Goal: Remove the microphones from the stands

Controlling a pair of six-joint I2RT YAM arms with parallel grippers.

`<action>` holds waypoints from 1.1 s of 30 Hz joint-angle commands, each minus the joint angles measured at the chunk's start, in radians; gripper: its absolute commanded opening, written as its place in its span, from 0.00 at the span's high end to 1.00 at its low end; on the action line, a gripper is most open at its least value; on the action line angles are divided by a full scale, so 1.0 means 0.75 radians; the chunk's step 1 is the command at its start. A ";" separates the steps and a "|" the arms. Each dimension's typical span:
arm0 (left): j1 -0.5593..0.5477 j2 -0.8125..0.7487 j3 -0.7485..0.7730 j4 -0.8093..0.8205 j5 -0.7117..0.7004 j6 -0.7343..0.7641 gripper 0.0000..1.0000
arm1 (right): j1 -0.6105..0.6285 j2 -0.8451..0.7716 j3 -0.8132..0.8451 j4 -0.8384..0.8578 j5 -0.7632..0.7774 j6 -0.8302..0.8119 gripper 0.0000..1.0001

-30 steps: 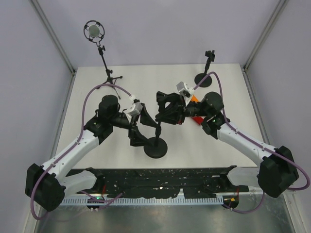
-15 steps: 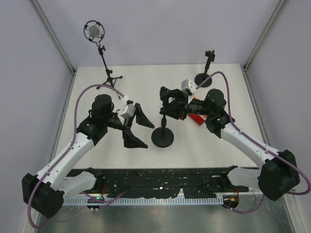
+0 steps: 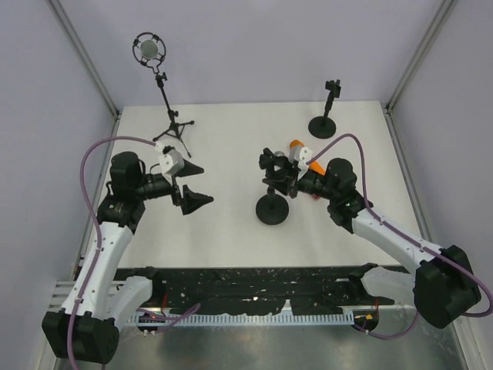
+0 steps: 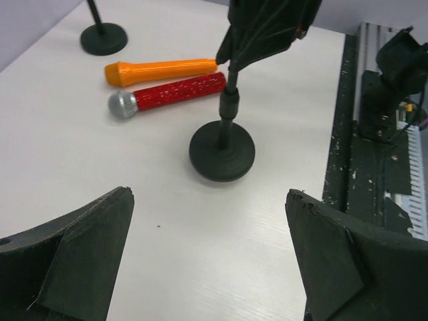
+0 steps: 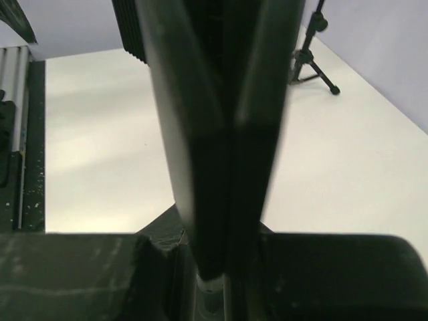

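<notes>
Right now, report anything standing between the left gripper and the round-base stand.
Nothing visible does: only bare table lies between the open left gripper and the stand. The right gripper is clamped on the stand's top, and the orange microphone and red microphone lie beyond it.

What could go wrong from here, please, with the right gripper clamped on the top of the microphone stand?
1. The right gripper is shut on the top of the microphone stand; a sideways pull could tip or drag it.
2. The red microphone and orange microphone lie loose just beyond its base; a sliding base might set them rolling.
3. The left gripper is open and well away, so nothing steadies the base.
</notes>
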 commanded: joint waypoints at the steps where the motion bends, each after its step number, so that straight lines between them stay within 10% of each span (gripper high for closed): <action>1: 0.090 -0.119 0.005 -0.177 -0.134 0.104 0.00 | -0.005 -0.046 -0.085 0.359 0.176 0.004 0.94; 22: 0.182 -0.308 -0.185 -0.120 -0.116 0.032 0.00 | -0.066 -0.011 -0.210 0.526 0.313 0.159 0.78; 33: 0.229 -0.310 -0.208 -0.075 -0.083 -0.009 0.00 | -0.087 -0.036 -0.167 0.468 0.238 0.213 0.28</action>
